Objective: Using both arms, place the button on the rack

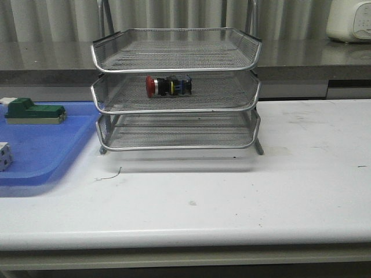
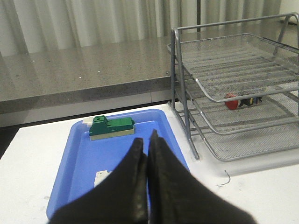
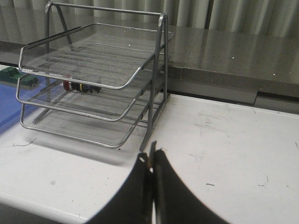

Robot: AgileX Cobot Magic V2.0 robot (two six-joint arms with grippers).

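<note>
The button is lying on its side in the middle tier of the rack, sitting in the upper centre of the front view. Its red mushroom head is pointing toward frame left, the black-and-silver body and blue-and-yellow rear block trailing right. The three-tier silver wire-mesh rack is standing upright, its tiers stacked evenly.

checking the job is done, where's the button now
In the front view the button lies on its side on the rack's middle tier, left of center.
</note>
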